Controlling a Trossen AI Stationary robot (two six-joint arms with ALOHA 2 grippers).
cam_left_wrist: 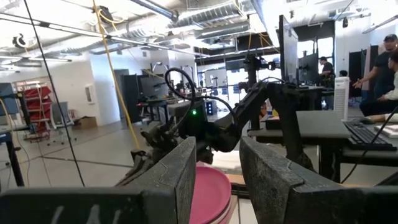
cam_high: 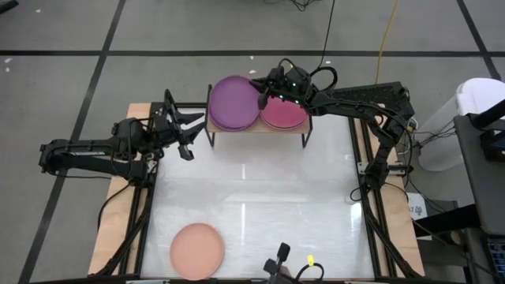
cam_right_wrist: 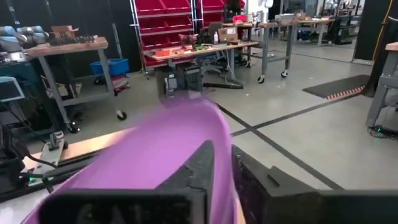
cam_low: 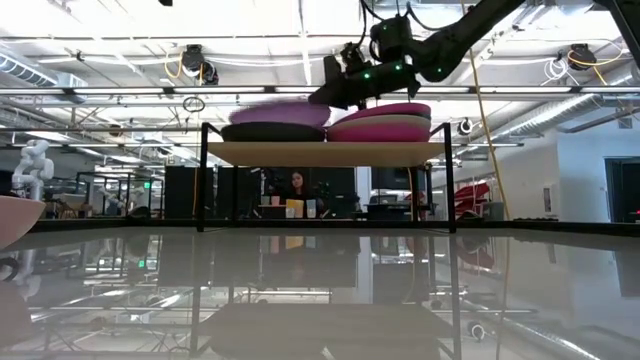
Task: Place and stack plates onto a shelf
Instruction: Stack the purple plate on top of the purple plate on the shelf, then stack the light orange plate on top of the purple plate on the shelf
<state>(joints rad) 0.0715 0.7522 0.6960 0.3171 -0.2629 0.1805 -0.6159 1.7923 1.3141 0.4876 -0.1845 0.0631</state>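
Note:
The shelf (cam_high: 256,128) (cam_low: 325,153) stands at the table's far middle. On its left half a black plate (cam_low: 270,131) lies under a purple plate (cam_high: 234,102) (cam_low: 285,112) (cam_right_wrist: 180,149). Its right half carries a stack (cam_low: 385,122) of magenta, cream and magenta plates, seen from above as a magenta plate (cam_high: 286,115) (cam_left_wrist: 208,193). My right gripper (cam_high: 264,93) (cam_low: 345,92) (cam_right_wrist: 222,149) is over the shelf's middle, shut on the purple plate. My left gripper (cam_high: 193,136) (cam_left_wrist: 217,155) hovers open just off the shelf's left end, touching nothing. My right gripper pinches the purple plate's rim (cam_right_wrist: 214,134) between its two fingers, on the side toward the magenta stack (cam_high: 259,99). It comes in from the table's right, slanting down. The plate sits over the black plate, its held side slightly raised.
A peach plate (cam_high: 197,250) (cam_low: 15,220) lies flat on the white table near its near-left corner. A small camera mount (cam_high: 280,259) stands at the near edge. The middle of the table (cam_high: 252,197) is bare. People show in the room beyond.

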